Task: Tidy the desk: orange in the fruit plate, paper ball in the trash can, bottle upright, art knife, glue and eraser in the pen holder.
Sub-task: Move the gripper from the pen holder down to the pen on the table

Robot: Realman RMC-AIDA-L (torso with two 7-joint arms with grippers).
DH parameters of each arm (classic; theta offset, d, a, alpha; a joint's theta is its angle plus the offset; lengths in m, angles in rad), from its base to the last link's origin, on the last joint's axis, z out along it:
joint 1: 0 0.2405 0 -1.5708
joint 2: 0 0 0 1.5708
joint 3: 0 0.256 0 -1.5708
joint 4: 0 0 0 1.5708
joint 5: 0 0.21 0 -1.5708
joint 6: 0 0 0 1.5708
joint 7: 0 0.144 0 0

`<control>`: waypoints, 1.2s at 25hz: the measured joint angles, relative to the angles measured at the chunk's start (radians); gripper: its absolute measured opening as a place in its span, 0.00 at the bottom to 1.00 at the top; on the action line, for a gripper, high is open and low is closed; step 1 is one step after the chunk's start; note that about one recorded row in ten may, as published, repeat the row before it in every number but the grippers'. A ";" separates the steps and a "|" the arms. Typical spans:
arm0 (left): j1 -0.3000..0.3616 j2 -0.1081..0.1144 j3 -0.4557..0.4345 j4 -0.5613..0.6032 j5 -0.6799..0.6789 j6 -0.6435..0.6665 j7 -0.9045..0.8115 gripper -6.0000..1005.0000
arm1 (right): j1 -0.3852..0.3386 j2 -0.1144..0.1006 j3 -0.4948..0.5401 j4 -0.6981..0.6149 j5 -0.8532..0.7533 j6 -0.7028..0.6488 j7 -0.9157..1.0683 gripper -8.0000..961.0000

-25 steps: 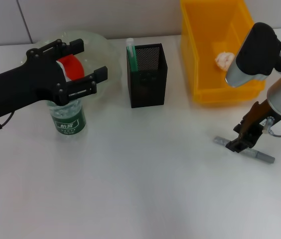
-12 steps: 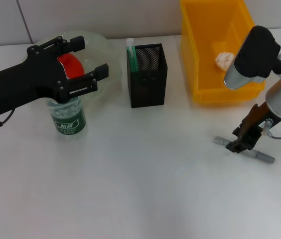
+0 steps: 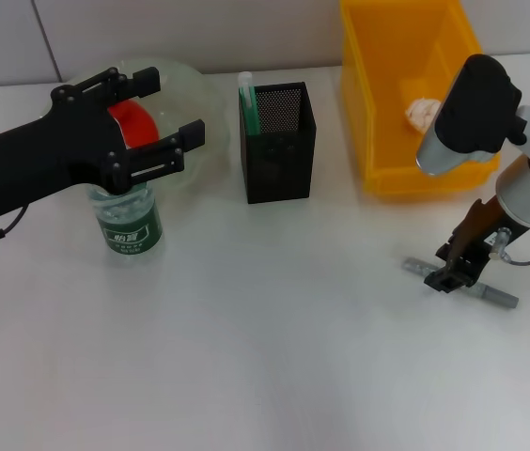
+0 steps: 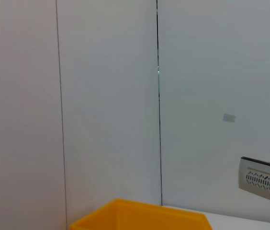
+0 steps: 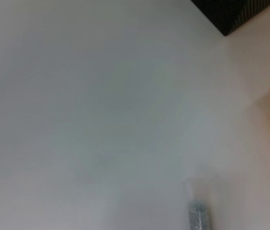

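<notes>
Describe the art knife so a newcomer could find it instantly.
Start at the yellow bin on the desk's right. In front of it, under the right gripper, lies the art knife: a slim grey bar flat on the white desk, the only loose item there.

Bottle label text too small, illegible

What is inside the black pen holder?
A green and white stick, maybe the glue, pokes up in one corner of the pen holder. Dark shapes show low down through the mesh, but I cannot tell what they are.
</notes>
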 joint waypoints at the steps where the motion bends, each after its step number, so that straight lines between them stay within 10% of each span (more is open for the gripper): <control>1: 0.000 0.000 0.000 0.000 0.000 0.000 0.000 0.80 | 0.000 0.000 -0.002 0.000 0.000 0.000 0.000 0.44; 30: 0.000 0.000 -0.006 0.002 -0.002 0.002 0.000 0.80 | 0.004 0.001 -0.036 0.023 -0.002 0.028 0.026 0.23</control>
